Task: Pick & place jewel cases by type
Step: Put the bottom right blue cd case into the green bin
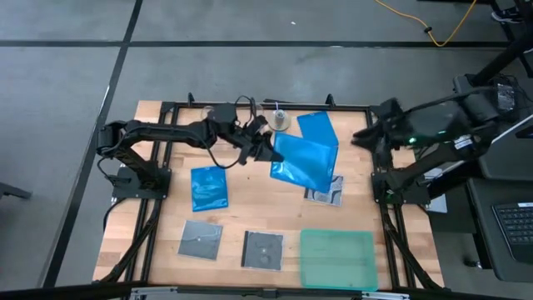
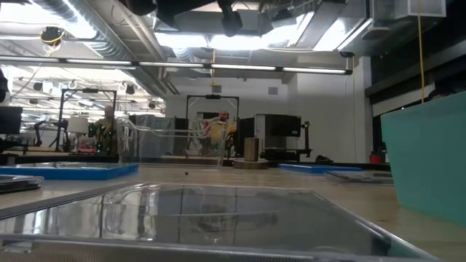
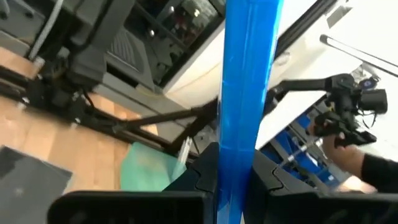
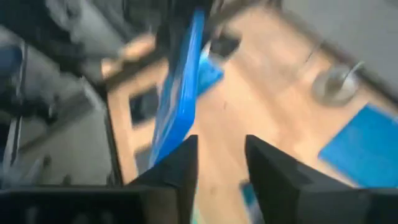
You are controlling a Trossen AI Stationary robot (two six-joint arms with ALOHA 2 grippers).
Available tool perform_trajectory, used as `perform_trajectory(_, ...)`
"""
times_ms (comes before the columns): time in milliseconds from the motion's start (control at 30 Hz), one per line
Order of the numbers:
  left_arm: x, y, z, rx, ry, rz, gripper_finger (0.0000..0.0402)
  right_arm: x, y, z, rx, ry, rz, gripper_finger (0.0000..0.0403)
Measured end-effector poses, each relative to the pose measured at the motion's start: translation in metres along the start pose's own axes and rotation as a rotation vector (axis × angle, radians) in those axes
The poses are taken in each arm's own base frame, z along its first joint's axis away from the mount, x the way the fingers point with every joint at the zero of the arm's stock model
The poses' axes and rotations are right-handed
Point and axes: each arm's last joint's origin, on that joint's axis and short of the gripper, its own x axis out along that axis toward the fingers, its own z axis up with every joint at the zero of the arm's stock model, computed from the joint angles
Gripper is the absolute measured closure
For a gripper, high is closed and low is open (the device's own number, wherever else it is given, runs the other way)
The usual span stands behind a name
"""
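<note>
The left gripper is clamped on a blue jewel case held above the grey-black case. The right gripper stands apart, empty, beside it.

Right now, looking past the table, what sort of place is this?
Probably a robotics lab or workshop. Exposed ceiling ducts and strip lights hang overhead, more metal rigs stand across the room, and a laptop sits beside the wooden table.

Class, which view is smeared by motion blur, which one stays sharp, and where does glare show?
Right wrist view: smeared throughout, even the held-up blue case. Left wrist view: that case shows crisp edges in the left gripper. Low view: ceiling lights glare, reflecting off the clear jewel case up close.
</note>
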Motion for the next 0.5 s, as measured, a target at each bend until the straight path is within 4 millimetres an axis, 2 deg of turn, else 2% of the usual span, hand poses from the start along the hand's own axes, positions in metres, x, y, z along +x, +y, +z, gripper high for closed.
perform_trajectory(233,0.004,0.003,-0.014,-0.024,0.114,0.032,0.0379,0.036,-0.008,0.011,0.006,0.207,0.075,0.0182)
perform_trajectory(500,0.009,0.005,-0.03,-0.019,0.203,0.101,0.0379,0.089,-0.015,0.029,0.004,0.397,0.21,0.0169)
